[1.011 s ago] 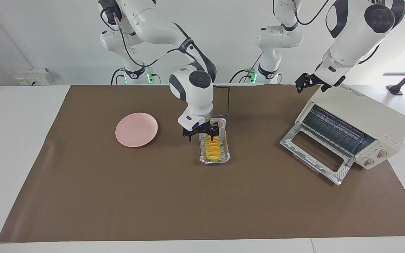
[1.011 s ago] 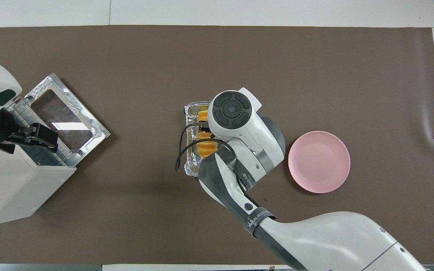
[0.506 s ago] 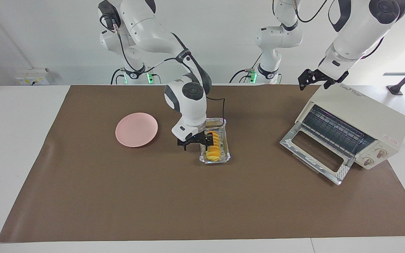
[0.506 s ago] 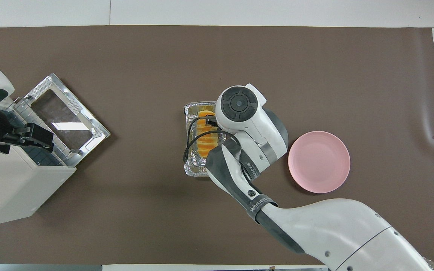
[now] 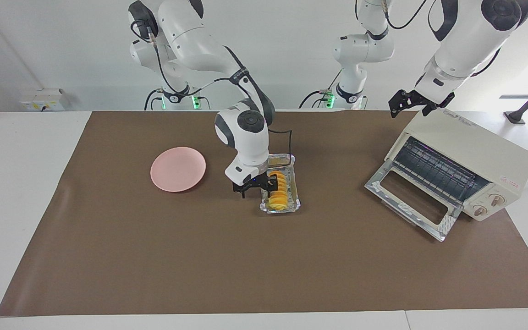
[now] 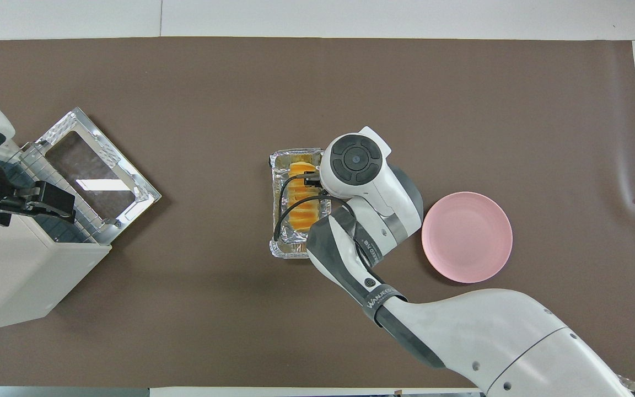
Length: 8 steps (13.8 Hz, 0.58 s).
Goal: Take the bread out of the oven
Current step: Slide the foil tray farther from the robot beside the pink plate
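The bread, a ridged golden-orange loaf, lies in a crinkled foil tray on the brown mat at mid-table; it also shows in the overhead view. My right gripper is open and low at the tray's plate-side rim, with one finger over the loaf and the other outside the tray. The cream oven stands at the left arm's end with its glass door dropped open and its wire rack bare. My left gripper is open and hovers above the oven's top.
A pink plate lies on the mat beside the foil tray, toward the right arm's end. The right arm's wrist covers part of the tray in the overhead view. A brown mat covers the table.
My right gripper has dropped lower and shifted a little toward the plate side of the tray. My left gripper has risen slightly off the oven's top. The bread and tray have not moved.
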Available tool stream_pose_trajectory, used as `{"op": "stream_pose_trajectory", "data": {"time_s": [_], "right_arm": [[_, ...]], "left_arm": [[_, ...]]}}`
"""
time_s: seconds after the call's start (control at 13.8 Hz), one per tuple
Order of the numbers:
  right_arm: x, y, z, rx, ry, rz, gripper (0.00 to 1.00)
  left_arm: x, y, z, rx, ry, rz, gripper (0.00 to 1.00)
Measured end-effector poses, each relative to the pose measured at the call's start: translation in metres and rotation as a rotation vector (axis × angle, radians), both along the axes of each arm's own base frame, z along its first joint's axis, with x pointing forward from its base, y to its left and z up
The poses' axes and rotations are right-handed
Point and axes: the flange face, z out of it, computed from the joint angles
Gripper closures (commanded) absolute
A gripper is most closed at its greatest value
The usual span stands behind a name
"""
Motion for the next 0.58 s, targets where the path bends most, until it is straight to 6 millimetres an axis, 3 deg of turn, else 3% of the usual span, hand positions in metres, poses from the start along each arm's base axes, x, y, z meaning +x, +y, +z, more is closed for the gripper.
{"op": "stream_pose_trajectory", "data": {"time_s": [0.58], "right_arm": [[-0.0025, 0.0081, 0.0031, 0.011, -0.013, 0.014, 1.0]], "left_arm": [[0.0, 0.0, 0.0, 0.0, 0.0, 0.0, 0.0]]}}
